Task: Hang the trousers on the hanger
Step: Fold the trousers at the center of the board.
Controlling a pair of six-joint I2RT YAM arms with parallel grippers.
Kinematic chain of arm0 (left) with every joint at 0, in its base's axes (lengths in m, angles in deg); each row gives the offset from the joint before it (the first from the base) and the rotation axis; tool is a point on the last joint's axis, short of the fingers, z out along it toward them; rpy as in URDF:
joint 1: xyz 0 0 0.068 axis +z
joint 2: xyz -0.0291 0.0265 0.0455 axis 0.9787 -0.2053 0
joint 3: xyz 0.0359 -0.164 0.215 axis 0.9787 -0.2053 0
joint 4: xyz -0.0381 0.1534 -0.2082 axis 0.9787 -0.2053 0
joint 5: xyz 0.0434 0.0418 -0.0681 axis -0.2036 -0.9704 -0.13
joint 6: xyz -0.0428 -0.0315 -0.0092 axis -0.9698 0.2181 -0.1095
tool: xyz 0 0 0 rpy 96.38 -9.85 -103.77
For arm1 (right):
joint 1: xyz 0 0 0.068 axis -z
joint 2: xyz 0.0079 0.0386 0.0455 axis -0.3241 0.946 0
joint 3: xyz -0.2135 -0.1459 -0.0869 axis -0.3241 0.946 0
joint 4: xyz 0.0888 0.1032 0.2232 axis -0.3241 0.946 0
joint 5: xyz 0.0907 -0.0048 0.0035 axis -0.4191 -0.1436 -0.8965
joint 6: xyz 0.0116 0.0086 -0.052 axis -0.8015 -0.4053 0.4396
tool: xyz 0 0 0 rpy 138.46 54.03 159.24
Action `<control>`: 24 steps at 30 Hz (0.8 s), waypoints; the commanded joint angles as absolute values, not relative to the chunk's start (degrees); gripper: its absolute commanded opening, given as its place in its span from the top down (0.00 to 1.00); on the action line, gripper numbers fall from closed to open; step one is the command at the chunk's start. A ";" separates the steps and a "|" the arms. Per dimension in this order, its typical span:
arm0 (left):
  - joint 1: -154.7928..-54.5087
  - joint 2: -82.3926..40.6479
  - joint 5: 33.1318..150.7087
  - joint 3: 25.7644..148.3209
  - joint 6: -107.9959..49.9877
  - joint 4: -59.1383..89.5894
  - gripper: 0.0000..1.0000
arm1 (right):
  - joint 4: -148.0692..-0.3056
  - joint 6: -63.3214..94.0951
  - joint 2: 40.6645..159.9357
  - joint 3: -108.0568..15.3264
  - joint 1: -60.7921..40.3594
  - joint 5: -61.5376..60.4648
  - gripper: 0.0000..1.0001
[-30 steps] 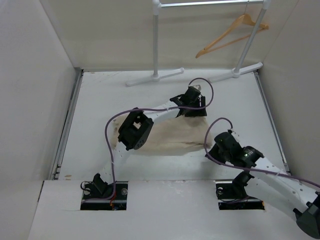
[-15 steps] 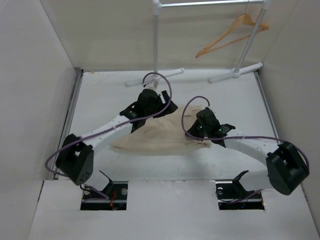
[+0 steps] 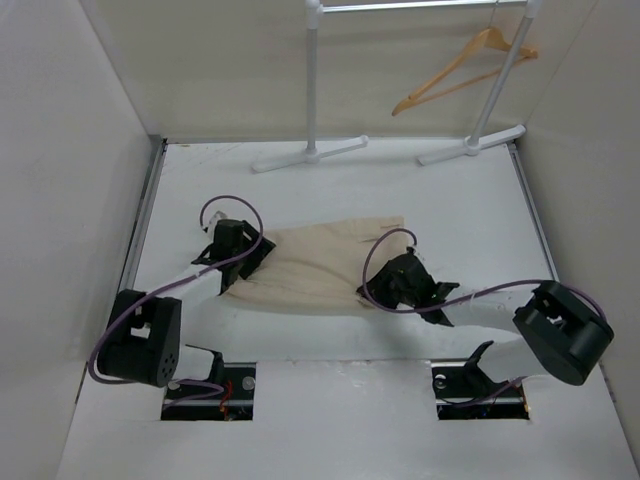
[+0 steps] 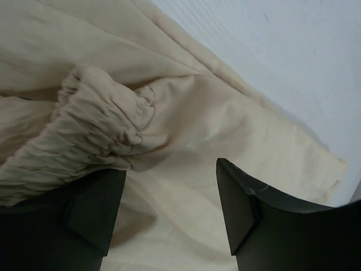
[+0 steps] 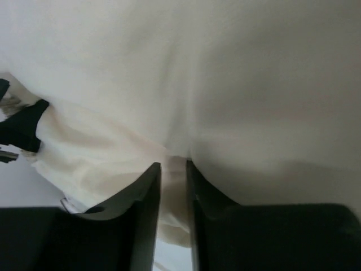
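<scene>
A white clothes rack (image 3: 312,80) stands at the back of the white counter (image 3: 470,205), both feet resting on the surface, its uprights rising to a top bar. Pale walls (image 3: 60,200) enclose the counter at the left, back and right.

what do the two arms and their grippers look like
The left arm and right arm are white tubular links with bulky black joint housings, each trailing a looping purple cable. The left gripper and right gripper have matte black, wedge-shaped fingers.

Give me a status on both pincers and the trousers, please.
Left pincer open above wrinkled beige cloth trousers. Right pincer shut on a fold. Orange-tan wooden hanger bare on white metal rack.
</scene>
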State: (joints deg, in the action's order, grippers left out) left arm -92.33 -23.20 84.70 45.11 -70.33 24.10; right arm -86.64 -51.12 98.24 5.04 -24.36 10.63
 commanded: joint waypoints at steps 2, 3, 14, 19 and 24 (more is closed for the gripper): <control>-86.56 -16.59 84.71 43.09 -69.20 20.61 0.36 | -82.80 -49.61 87.64 6.07 -23.07 11.24 0.59; -85.41 -14.92 85.06 43.26 -68.67 18.94 0.36 | -81.13 -48.30 83.77 5.98 -22.10 11.41 0.56; -91.61 -8.40 84.45 51.52 -66.81 8.56 0.36 | -77.17 -48.80 85.21 8.88 -7.06 8.60 0.89; -115.15 -13.39 78.84 54.42 -73.57 9.07 0.41 | -74.61 -58.90 86.37 13.35 -9.86 12.90 0.90; -127.66 -21.56 75.57 57.76 -76.04 13.20 0.41 | -73.73 -59.01 86.37 12.75 -10.75 13.78 0.80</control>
